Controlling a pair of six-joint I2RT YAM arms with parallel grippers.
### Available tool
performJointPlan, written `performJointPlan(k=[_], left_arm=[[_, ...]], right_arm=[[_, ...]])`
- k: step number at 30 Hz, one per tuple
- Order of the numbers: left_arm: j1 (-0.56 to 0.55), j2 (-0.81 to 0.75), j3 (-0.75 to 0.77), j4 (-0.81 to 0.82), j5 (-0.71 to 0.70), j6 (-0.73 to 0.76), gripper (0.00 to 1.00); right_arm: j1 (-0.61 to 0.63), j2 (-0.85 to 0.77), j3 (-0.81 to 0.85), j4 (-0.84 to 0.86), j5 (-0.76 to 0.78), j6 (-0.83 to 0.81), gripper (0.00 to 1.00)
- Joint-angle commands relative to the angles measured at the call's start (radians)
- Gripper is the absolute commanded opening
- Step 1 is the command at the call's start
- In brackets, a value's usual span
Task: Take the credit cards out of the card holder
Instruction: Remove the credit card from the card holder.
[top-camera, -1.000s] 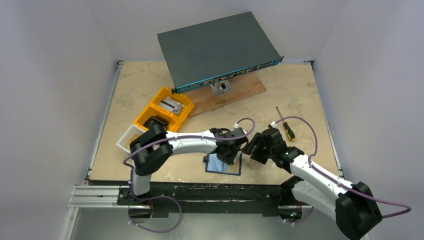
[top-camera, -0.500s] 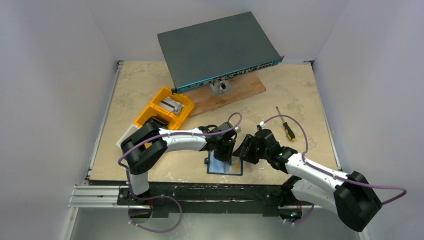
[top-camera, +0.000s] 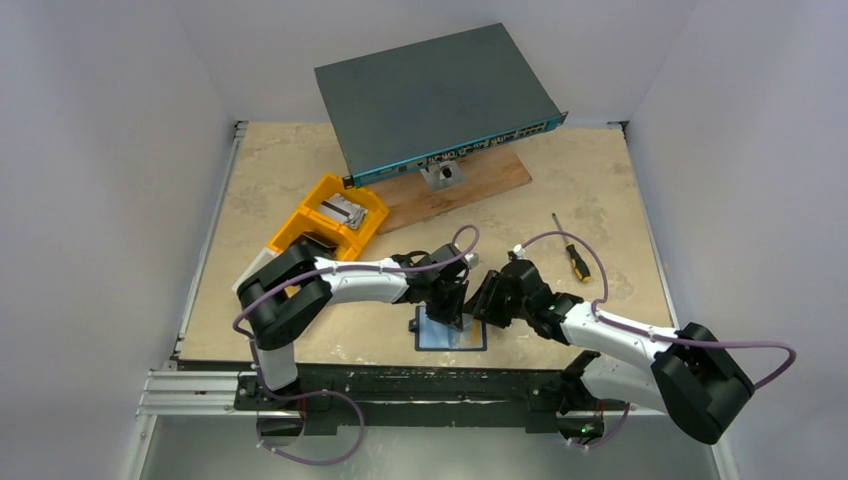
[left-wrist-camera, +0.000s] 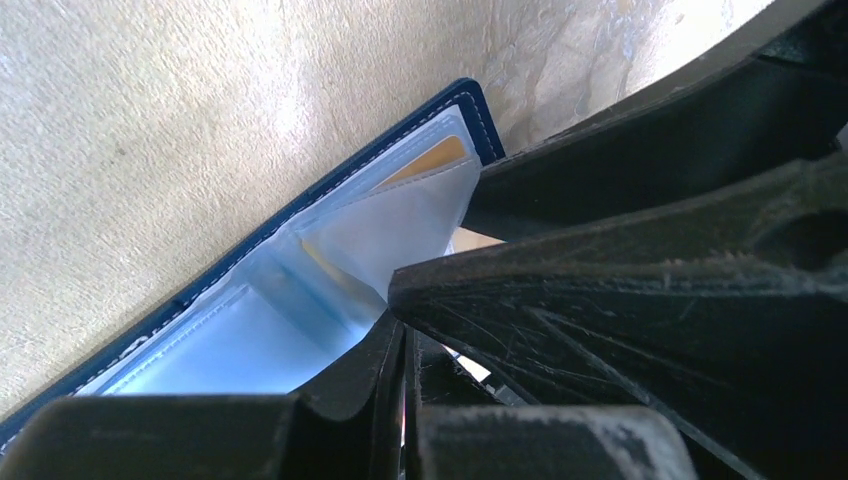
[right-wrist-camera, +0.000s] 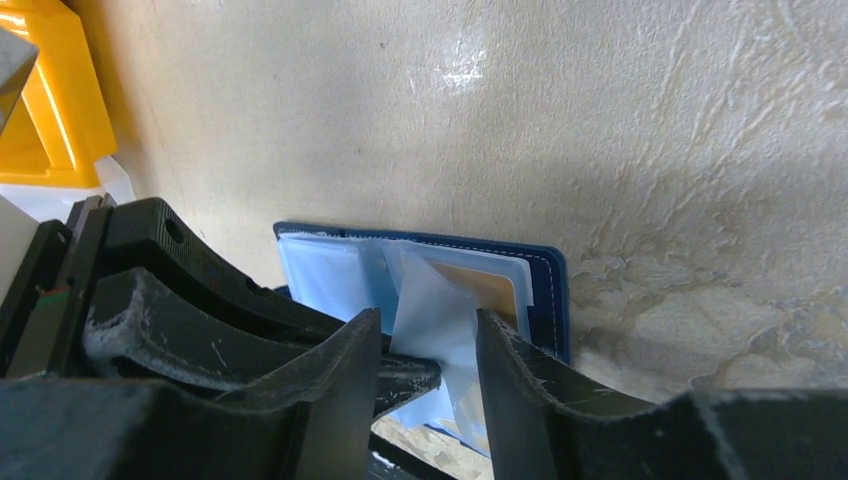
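Observation:
The card holder (top-camera: 450, 335) lies open near the front table edge, navy cover down and pale clear sleeves up (left-wrist-camera: 230, 340). A credit card with an orange-yellow patch (left-wrist-camera: 425, 160) sits in a sleeve at its end and also shows in the right wrist view (right-wrist-camera: 485, 290). One clear sleeve (right-wrist-camera: 430, 300) stands up from the holder. My left gripper (top-camera: 455, 308) is shut, its tips (left-wrist-camera: 405, 325) down on the sleeves beside the raised one. My right gripper (top-camera: 485, 305) is open, its jaws (right-wrist-camera: 428, 330) on either side of the raised sleeve and the left gripper's tip.
Yellow bins (top-camera: 330, 220) and a white tray (top-camera: 255, 275) stand to the left behind the left arm. A screwdriver (top-camera: 572, 255) lies to the right. A grey network switch (top-camera: 435, 100) leans on a wooden board (top-camera: 470, 185) at the back.
My right gripper has moved left and closer to the holder, its jaws now around the raised sleeve. The left gripper has stayed nearly in place over the holder.

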Motion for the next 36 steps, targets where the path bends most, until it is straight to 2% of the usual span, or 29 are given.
performJointPlan(k=[1, 4, 7, 9, 13, 18, 24, 28, 36], left_arm=[[-0.005, -0.036, -0.027, 0.005, 0.020, 0.024, 0.00], [-0.005, -0.057, -0.025, -0.011, 0.020, 0.036, 0.09], [-0.005, -0.087, -0.024, -0.037, 0.008, 0.048, 0.25], [-0.005, -0.111, -0.025, -0.056, 0.004, 0.055, 0.32], [-0.006, -0.191, -0.037, -0.100, -0.015, 0.066, 0.41], [-0.006, -0.318, -0.063, -0.191, -0.060, 0.080, 0.42], [-0.005, -0.461, -0.129, -0.306, -0.183, 0.033, 0.37], [0.000, -0.535, -0.162, -0.339, -0.213, 0.008, 0.36], [0.006, -0.606, -0.171, -0.368, -0.233, -0.006, 0.36]], right_arm=[[0.007, 0.020, -0.011, 0.059, 0.015, 0.015, 0.38], [0.007, 0.010, -0.001, 0.054, 0.017, 0.013, 0.34], [0.008, -0.001, 0.010, 0.050, 0.012, 0.008, 0.34], [0.008, -0.004, 0.013, 0.057, -0.002, 0.006, 0.35], [0.009, 0.000, 0.019, 0.078, -0.038, 0.001, 0.39], [0.014, 0.006, 0.032, 0.106, -0.080, -0.002, 0.46], [0.031, 0.014, 0.060, 0.125, -0.135, 0.006, 0.48], [0.049, 0.022, 0.090, 0.125, -0.145, 0.009, 0.50], [0.168, 0.167, 0.156, 0.204, -0.139, 0.037, 0.52]])
